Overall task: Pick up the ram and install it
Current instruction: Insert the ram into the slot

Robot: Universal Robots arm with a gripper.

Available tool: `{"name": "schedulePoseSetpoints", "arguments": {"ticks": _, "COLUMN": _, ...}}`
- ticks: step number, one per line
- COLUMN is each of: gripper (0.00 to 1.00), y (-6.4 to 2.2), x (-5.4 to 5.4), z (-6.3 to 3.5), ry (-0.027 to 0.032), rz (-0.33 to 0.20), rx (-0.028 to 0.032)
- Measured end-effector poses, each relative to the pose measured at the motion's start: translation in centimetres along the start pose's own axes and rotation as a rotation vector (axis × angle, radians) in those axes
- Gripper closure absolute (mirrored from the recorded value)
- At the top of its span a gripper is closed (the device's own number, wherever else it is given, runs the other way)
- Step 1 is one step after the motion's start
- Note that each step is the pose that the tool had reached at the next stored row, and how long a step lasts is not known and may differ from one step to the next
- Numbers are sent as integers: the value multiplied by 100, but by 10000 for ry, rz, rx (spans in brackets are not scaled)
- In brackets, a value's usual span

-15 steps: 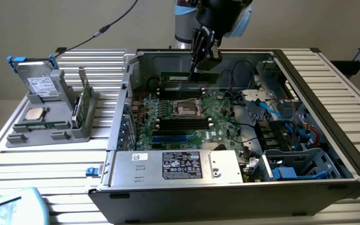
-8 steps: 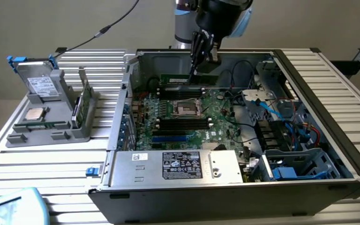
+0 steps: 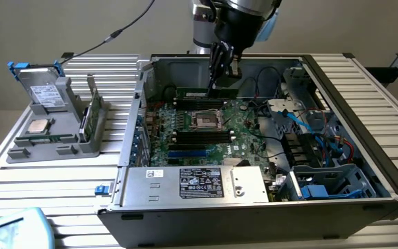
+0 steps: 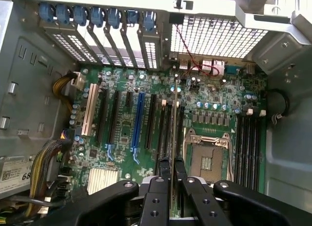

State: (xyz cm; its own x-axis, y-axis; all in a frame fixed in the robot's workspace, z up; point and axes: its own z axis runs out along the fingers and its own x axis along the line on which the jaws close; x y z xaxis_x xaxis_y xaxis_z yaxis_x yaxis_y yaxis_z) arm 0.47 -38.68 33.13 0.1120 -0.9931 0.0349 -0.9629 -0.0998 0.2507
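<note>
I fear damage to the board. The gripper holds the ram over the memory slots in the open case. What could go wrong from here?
1. The ram, pinched in the gripper, hangs close over the narrow memory slots; if it is a little off or tilted, pressing may bend it.
2. The open processor socket lies just beside; a slip could hit it.

Your arm (image 3: pixel 235 18) hangs over the far middle of the scene, wrist near vertical, gripper (image 3: pixel 216 84) pointing straight down. Fingers (image 4: pixel 164 168) are nearly together, pinching the ram (image 4: pixel 174 128) edge-on between them. Finger links splay outward on both sides.
</note>
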Motion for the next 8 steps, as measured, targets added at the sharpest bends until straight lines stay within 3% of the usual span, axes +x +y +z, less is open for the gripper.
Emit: {"name": "schedulePoseSetpoints", "arguments": {"ticks": 8, "gripper": 85, "y": 1, "x": -10, "z": 151, "ry": 3, "rz": 2, "rx": 15}}
